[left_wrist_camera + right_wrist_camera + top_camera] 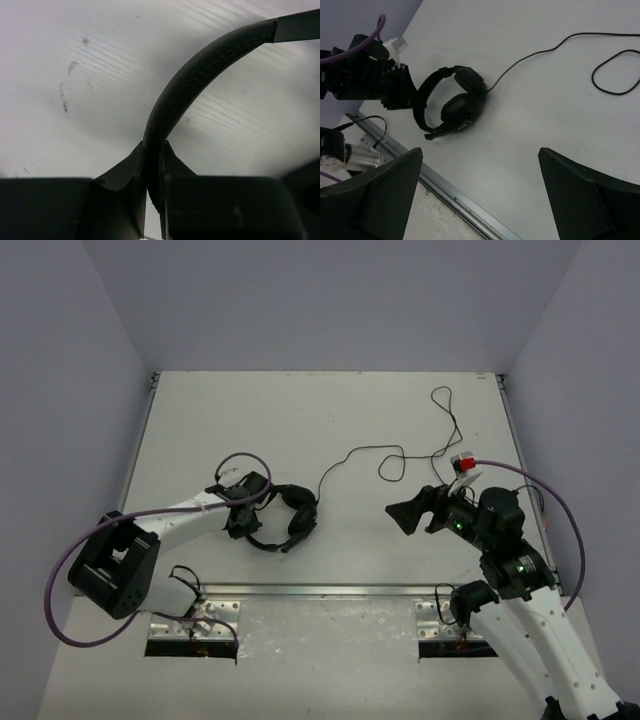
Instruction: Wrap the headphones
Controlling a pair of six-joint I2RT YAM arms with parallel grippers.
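Count:
- 1 pair of black over-ear headphones (285, 518), made up of:
  - 1 curved stitched headband (200, 75)
  - 2 padded oval ear cups (457, 110)
  - 1 long thin black cord (370, 452)
- 2 white-and-black robot arms (170, 520)
- 2 black two-finger grippers: left gripper (152, 165), right gripper (479, 155)
- 2 thick purple cables (55, 590)
- 1 white table (300, 410)
- 2 metal mounting plates (190, 625) at the near edge

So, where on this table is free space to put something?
Bare: the far left of the white table, behind the black over-ear headphones and left of their thin black cord; also the strip between headphones and open right tool. Crowded: the far right, with cord loops, and around the left tool gripping the headband.
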